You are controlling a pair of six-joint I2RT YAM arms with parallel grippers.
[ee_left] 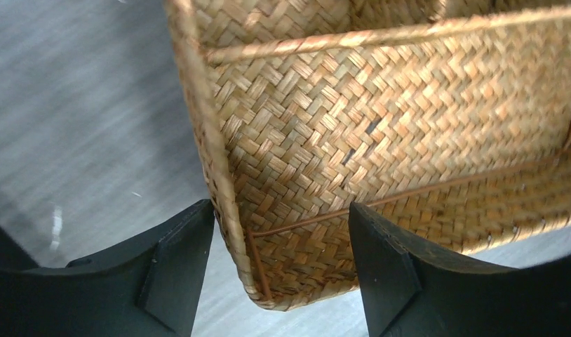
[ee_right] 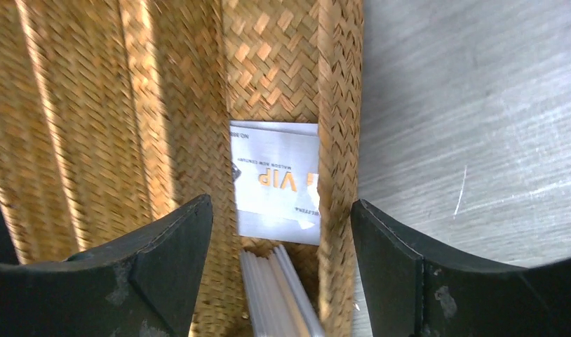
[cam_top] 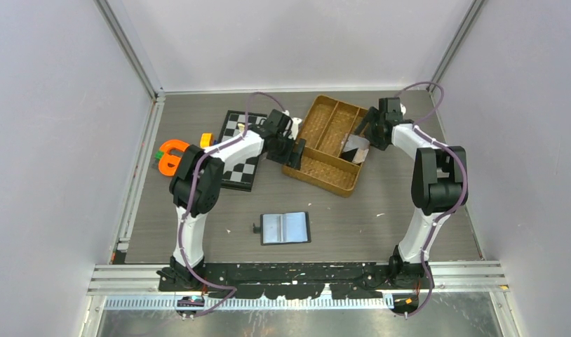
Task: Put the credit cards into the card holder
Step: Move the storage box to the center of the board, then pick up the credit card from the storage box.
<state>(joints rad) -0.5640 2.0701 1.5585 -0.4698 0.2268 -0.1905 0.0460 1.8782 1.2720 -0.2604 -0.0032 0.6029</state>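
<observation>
- right gripper (ee_right: 279,277): released, jaws standing wide with nothing between them but air; its fingers (ee_right: 167,270) hang above the end compartment of the woven tray (ee_right: 339,105), one over the tray's inside, the other out past the outer wall, over the bare table (ee_right: 479,105)
- just beyond those fingers lie the credit cards (ee_right: 276,179): a whitish one printed "VIP" lies flat on the compartment floor, close against the outer wall; nearer the camera is a small pale stack seen edge-on; no finger touches either
- left gripper (ee_left: 279,274): likewise released, jaws apart; the near corner of the tray sits in the gap, one finger outside the wall and just beside it, the other on the inner side; as far as the wrist view shows, it is not clamped on the wall
- card holder (cam_top: 286,228): lies open on the table, towards the arm bases and well apart from the tray; bluish-grey pockets face up, the strap pokes out at its left; no card shows in it
- chessboard (cam_top: 240,151): lies beside the left arm; no part in the job
- progress, as I judge it: nothing is done yet; every card in sight is in the tray; picking, carrying and slotting all remain; the right arm looks set for the first pick, and a thin card flat against a wall may be awkward to pinch
</observation>
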